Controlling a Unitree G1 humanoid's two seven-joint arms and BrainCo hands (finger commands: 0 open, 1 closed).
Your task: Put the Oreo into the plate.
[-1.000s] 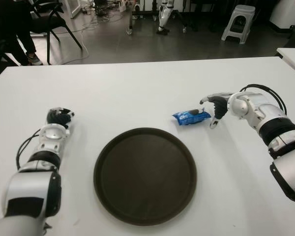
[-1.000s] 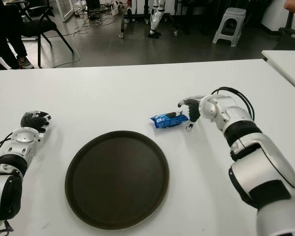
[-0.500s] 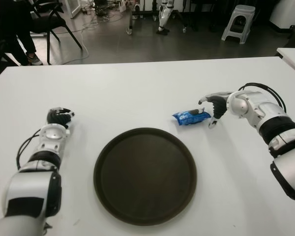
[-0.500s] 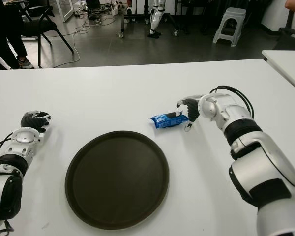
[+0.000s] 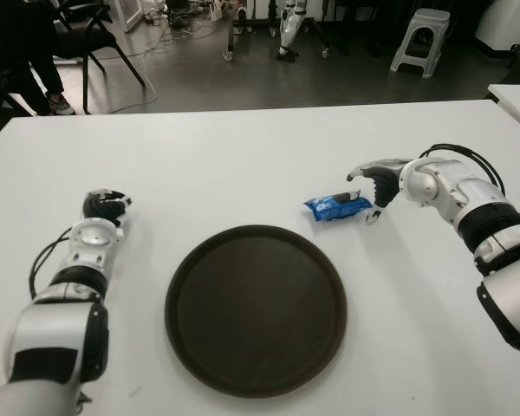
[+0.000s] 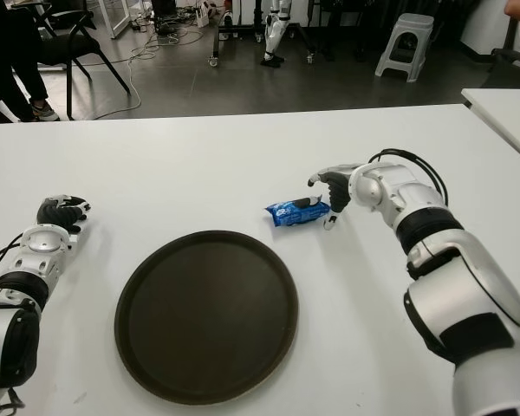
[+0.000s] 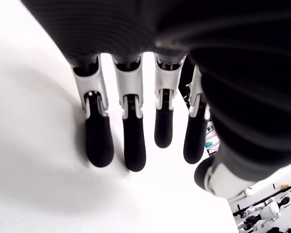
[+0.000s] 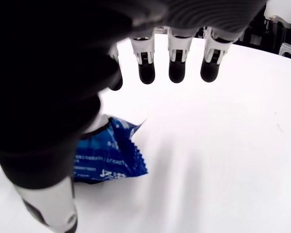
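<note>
Oreo packet lies flat, long axis left-right; right robot hand spread over its right end.

The right robot hand is up close with its black-tipped fingers spread over the white worktop, and a shiny blue snack packet with white writing lies flat on it just beside the big thumb.

right hand edged closer over the oreo.
</note>
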